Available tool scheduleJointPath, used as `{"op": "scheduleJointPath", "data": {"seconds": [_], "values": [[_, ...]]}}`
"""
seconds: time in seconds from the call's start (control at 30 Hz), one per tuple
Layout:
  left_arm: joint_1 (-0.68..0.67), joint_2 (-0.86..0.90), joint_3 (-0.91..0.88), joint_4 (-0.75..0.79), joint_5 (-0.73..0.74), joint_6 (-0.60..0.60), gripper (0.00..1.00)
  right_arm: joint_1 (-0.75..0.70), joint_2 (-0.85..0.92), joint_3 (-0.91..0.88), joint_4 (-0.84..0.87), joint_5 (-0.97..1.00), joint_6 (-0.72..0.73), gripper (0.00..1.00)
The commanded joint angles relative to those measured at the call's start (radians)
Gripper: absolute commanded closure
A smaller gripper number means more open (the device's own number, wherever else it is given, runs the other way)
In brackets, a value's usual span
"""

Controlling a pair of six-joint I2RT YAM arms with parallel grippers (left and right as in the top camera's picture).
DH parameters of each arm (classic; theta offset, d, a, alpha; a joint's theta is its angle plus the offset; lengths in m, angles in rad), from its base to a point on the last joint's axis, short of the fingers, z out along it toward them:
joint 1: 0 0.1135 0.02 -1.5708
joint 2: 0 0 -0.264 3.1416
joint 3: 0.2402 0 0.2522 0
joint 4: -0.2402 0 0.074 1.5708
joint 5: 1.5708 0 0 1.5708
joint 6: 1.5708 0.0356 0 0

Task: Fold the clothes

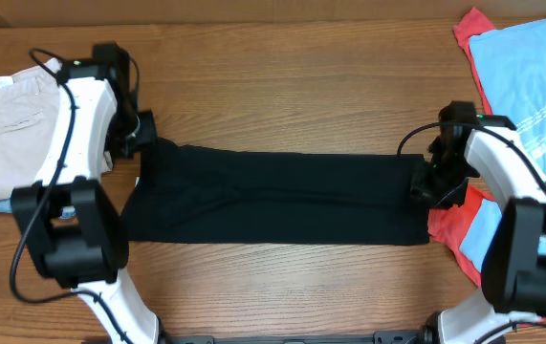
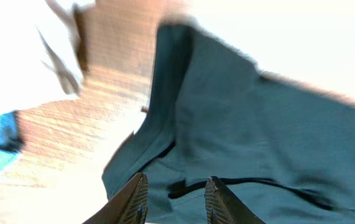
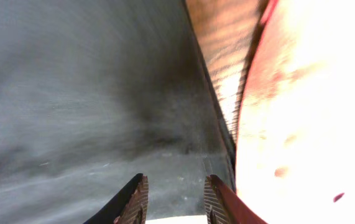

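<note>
A black T-shirt (image 1: 273, 196) lies folded into a long flat band across the middle of the table. My left gripper (image 1: 144, 132) hangs over its left end, fingers apart. In the left wrist view that gripper (image 2: 176, 186) stands open just above the dark cloth (image 2: 258, 137), with nothing pinched between its pads. My right gripper (image 1: 425, 182) is at the band's right end. Seen from the right wrist, it (image 3: 176, 186) is open over the black cloth (image 3: 84, 93), beside a red shirt (image 3: 258, 62).
A beige garment (image 1: 10, 124) lies at the left edge. A light-blue printed shirt (image 1: 531, 76) sits at the back right on a red shirt (image 1: 449, 225) that reaches the black band's right end. A small blue cloth (image 2: 0, 140) shows near the beige garment.
</note>
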Motion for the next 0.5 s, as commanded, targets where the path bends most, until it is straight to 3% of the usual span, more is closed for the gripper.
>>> {"op": "scheduleJointPath", "data": {"seconds": [0.0, 0.2, 0.47], "values": [[0.003, -0.085, 0.038, 0.024, 0.084, 0.002, 0.7, -0.006, -0.079, 0.032, 0.001, 0.012, -0.001, 0.64], [0.003, -0.069, 0.015, 0.068, 0.107, 0.013, 0.8, -0.006, -0.095, 0.031, -0.004, 0.011, -0.001, 0.64], [0.006, 0.019, -0.084, 0.164, 0.101, 0.023, 0.82, -0.006, -0.095, 0.031, -0.019, 0.012, -0.002, 0.64]]}}
